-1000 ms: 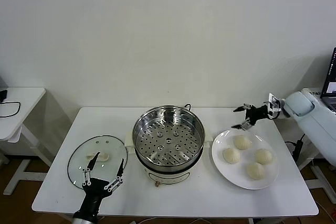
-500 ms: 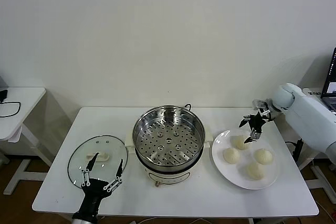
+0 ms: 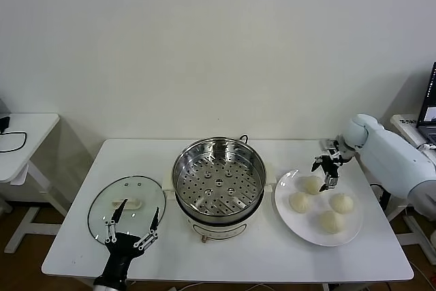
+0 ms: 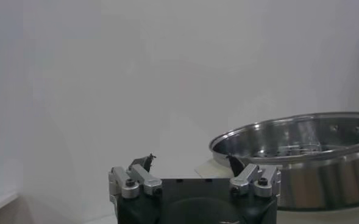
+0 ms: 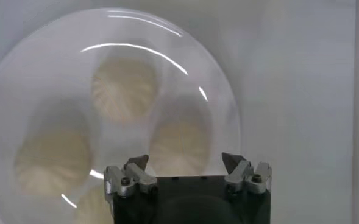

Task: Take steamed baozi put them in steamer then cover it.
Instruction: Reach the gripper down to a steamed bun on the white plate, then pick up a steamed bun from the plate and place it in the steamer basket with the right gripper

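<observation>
From the head view, four round cream-white pleated buns (image 3: 313, 184) sit on a flat white plate (image 3: 286, 212), right of the shiny round steel steamer pot (image 3: 218, 180). The clear glass lid (image 3: 127, 206) lies flat, left of the pot, its oblong handle pointing sideways. The right gripper (image 3: 325, 175) hangs open above the farthest bun. The left gripper (image 3: 131, 230) waits open over the lid.

The left wrist view shows one pot (image 4: 301, 155).

The right wrist view shows four buns (image 5: 124, 88) below the spread fingers (image 5: 235, 163).
</observation>
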`<act>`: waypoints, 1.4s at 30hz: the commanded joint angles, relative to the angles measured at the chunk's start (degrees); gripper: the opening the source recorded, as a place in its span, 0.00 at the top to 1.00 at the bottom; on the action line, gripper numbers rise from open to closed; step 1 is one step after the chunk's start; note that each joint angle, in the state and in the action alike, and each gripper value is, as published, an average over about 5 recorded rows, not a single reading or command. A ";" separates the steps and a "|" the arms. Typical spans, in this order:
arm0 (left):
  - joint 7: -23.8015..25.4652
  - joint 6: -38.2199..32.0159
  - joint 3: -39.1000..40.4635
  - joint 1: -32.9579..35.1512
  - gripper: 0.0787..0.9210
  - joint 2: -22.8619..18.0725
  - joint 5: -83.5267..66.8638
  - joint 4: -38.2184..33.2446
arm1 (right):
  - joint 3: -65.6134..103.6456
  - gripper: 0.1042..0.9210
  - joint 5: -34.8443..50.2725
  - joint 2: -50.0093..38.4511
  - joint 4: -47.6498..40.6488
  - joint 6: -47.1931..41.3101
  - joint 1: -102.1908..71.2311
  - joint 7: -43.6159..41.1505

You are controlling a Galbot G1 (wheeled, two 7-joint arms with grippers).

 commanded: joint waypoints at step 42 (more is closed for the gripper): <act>-0.77 0.35 0.40 0.39 0.12 1.01 -0.27 -2.10 | -21.86 0.34 6.54 7.53 30.21 28.03 33.26 2.95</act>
